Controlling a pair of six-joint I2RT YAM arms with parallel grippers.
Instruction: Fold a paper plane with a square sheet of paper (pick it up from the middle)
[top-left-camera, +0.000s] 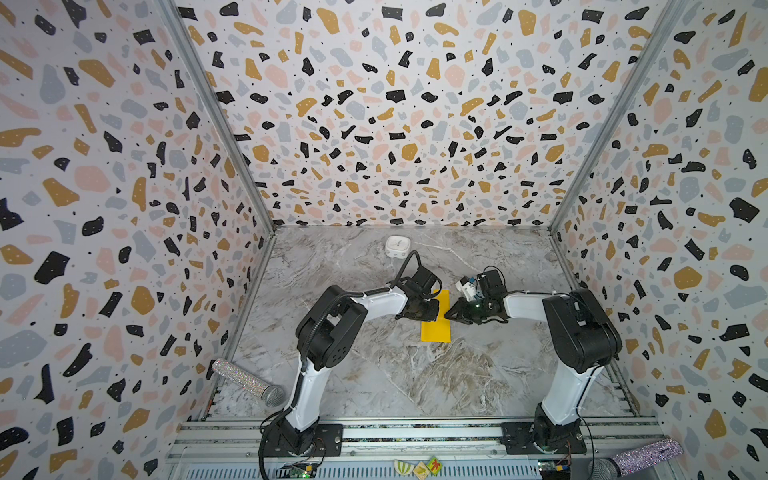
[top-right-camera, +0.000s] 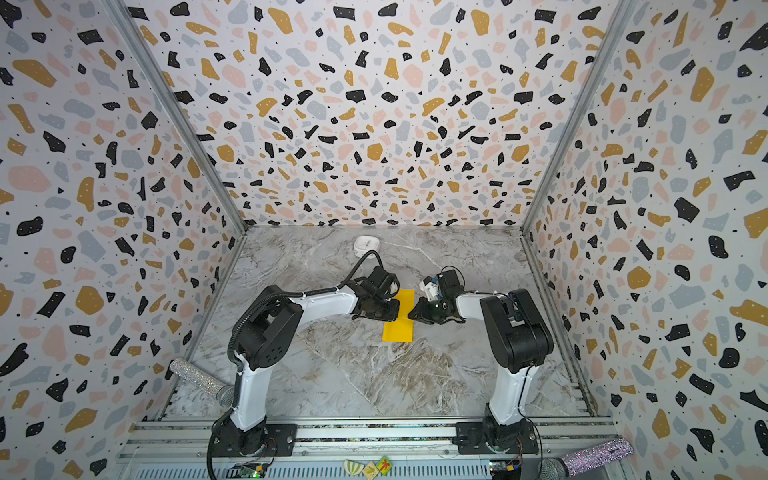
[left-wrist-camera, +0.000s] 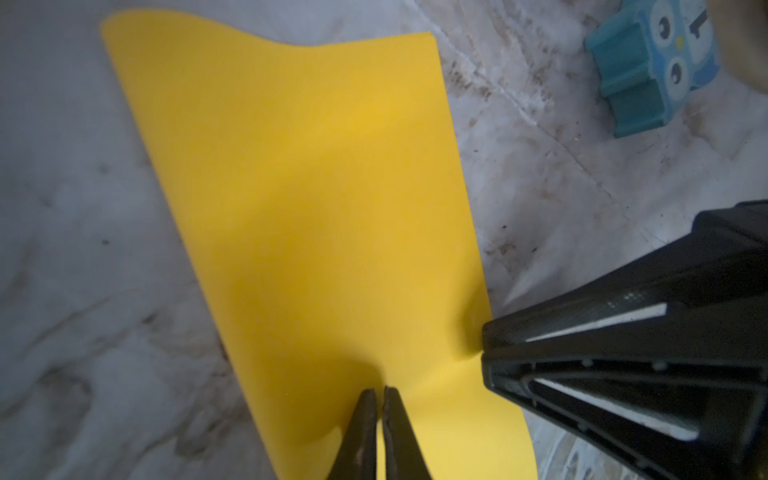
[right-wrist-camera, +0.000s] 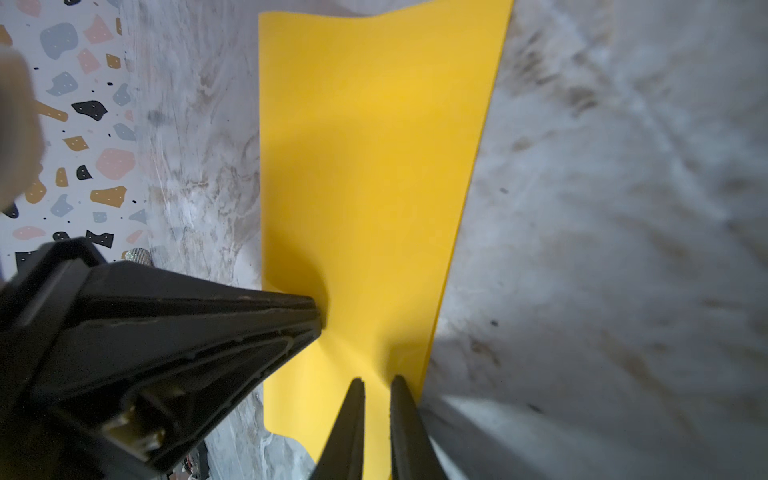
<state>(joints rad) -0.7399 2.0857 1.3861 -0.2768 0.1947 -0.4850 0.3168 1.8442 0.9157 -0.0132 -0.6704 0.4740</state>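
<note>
The square sheet of paper is bright yellow and shows as a narrow upright strip at the table's middle in both top views. In the wrist views it is bowed, not flat. My left gripper is shut on its left edge, about halfway along, jaws almost touching with paper pinched between them. My right gripper faces it across the strip and is closed on the right edge, a thin band of paper between its jaws. No paper plane shows.
A small blue owl cube lies just beyond the right gripper. A white rounded box stands near the back wall. Glitter microphones lie at the front left and front right. Patterned walls enclose three sides.
</note>
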